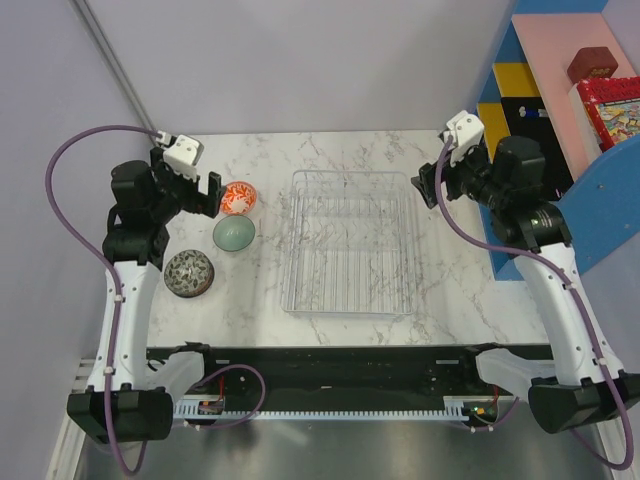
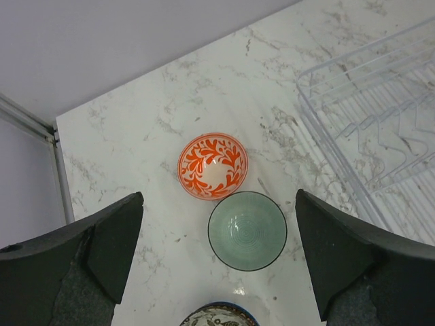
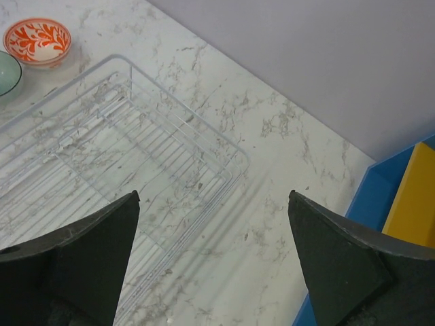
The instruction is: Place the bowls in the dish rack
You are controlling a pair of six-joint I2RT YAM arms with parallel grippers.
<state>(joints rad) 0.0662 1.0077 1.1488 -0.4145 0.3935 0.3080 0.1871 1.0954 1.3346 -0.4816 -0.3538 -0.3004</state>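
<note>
Right, from the top external view I see the dish rack [image 1: 292,240] in the middle of the marble table [image 1: 450,280] with nothing in it. Three bowls sit to its left: the orange-and-white bowl [image 1: 239,198] farthest back, the pale green bowl [image 1: 233,234] just in front of it, and the speckled bowl [image 1: 188,273] nearest the arm bases. My left gripper [image 1: 208,192] hangs just beside the orange one; my right gripper [image 1: 428,185] is by the rack's far right corner.

On the left wrist camera, the fingers [image 2: 112,248] are spread wide with nothing between them. Below are the orange-and-white bowl [image 2: 213,166], the green one [image 2: 247,230] close against it, and the rim of the speckled bowl [image 2: 219,316] at the bottom edge. The rack [image 2: 326,146] lies to the right.

On the right wrist camera, the fingers [image 3: 88,251] are also wide apart and hold nothing, above the rack's corner [image 3: 234,153].
</note>
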